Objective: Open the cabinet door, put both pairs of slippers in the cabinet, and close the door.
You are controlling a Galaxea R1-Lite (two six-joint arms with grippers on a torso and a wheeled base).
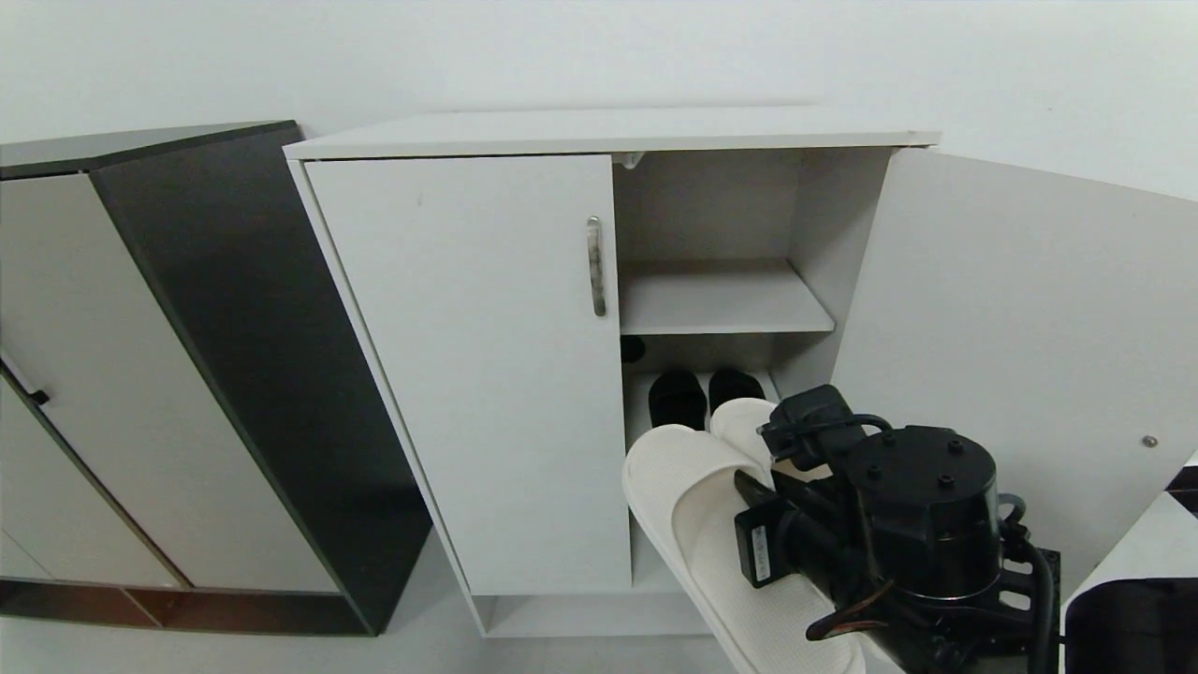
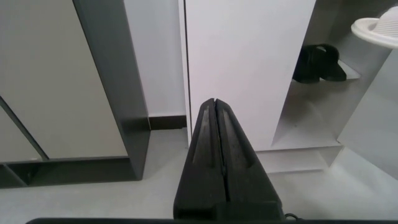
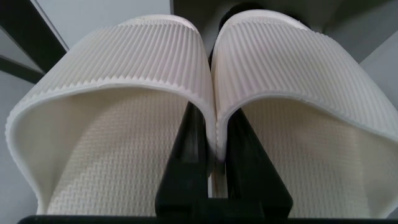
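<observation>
My right gripper (image 3: pixel 214 127) is shut on the pair of white slippers (image 1: pixel 697 487), pinching their two inner edges together. It holds the white slippers (image 3: pixel 124 93) in front of the open right half of the white cabinet (image 1: pixel 599 131), toes toward the opening. A pair of black slippers (image 1: pixel 702 393) stands on the lower shelf inside, and the black slippers (image 2: pixel 320 62) appear in the left wrist view too. The right door (image 1: pixel 1011 346) is swung wide open; the left door (image 1: pixel 477 365) is closed. My left gripper (image 2: pixel 215 109) is shut on nothing, low before the closed door.
A dark-sided cabinet (image 1: pixel 234 356) stands to the left of the white one, with a narrow gap between them. An upper shelf (image 1: pixel 721 300) inside is bare. The metal handle (image 1: pixel 595 267) is on the closed door. A white slipper toe (image 2: pixel 379 28) shows at the left wrist view's edge.
</observation>
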